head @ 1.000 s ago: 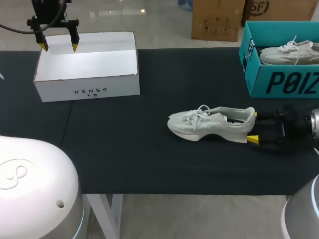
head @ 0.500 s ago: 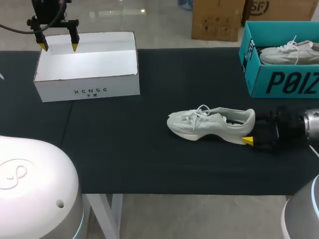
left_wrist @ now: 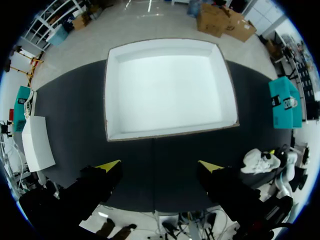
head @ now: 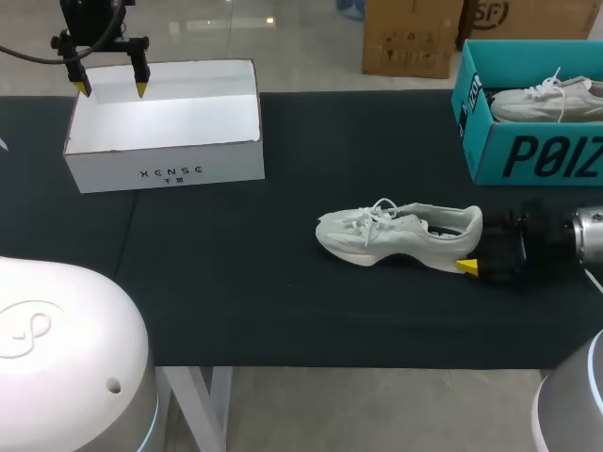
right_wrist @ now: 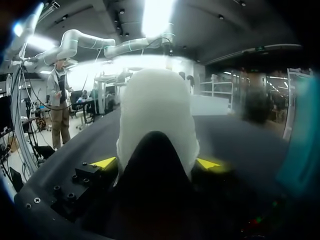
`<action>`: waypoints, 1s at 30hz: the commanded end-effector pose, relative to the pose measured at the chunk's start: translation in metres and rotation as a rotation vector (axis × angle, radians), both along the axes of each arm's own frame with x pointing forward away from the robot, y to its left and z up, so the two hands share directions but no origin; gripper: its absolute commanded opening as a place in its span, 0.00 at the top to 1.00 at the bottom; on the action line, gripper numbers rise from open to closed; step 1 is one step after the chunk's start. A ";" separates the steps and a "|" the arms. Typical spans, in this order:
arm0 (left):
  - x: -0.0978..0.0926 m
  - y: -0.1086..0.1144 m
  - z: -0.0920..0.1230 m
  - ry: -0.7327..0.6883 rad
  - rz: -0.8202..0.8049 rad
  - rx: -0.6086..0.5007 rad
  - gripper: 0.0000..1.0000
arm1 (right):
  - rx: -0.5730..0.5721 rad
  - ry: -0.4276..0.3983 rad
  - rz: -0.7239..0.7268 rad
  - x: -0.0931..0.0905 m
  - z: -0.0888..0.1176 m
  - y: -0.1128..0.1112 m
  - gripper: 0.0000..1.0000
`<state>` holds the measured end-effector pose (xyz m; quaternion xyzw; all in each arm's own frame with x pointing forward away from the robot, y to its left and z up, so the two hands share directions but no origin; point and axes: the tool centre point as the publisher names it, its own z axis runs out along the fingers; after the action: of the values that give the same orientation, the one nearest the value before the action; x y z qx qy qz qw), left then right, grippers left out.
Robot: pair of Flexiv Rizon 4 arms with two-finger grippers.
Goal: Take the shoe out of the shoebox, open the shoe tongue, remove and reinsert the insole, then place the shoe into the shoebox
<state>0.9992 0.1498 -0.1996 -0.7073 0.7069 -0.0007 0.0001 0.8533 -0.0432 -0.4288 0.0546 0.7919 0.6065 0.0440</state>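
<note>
A white sneaker (head: 396,234) lies on its sole on the black table, toe to the left, well outside the white shoebox (head: 170,171). My right gripper (head: 474,243) is at the shoe's heel, open. In the right wrist view the heel (right_wrist: 156,115) fills the gap between the gripper's (right_wrist: 156,163) yellow tips, with a sliver of room on each side. My left gripper (head: 112,89) hangs open above the shoebox's far left rim. From the left wrist, the gripper (left_wrist: 159,165) holds nothing, the empty shoebox (left_wrist: 170,133) lies ahead, and the sneaker (left_wrist: 260,160) sits far off to the side.
A teal shoebox (head: 528,155) holding another white shoe (head: 542,99) stands at the table's back right, just behind my right arm. Bare black tabletop (head: 236,273) stretches between the white shoebox and the sneaker.
My right gripper has slid left along the table, bringing the sneaker's heel between its fingers; its far yellow tip is now hidden behind the heel. The left arm has not moved.
</note>
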 end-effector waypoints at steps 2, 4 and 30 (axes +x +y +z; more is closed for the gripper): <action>0.000 0.000 -0.001 0.000 0.000 0.000 0.00 | -0.002 -0.002 0.012 0.002 -0.001 0.004 0.00; 0.000 0.000 -0.001 0.000 0.000 0.000 0.00 | -0.001 -0.004 0.015 0.003 -0.001 0.005 0.00; 0.000 0.000 -0.001 0.000 0.000 0.000 0.00 | -0.027 0.005 0.017 0.002 -0.005 0.010 1.00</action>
<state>0.9992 0.1498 -0.1996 -0.7073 0.7069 -0.0007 0.0001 0.8549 -0.0358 -0.4308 0.0483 0.7999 0.5970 0.0380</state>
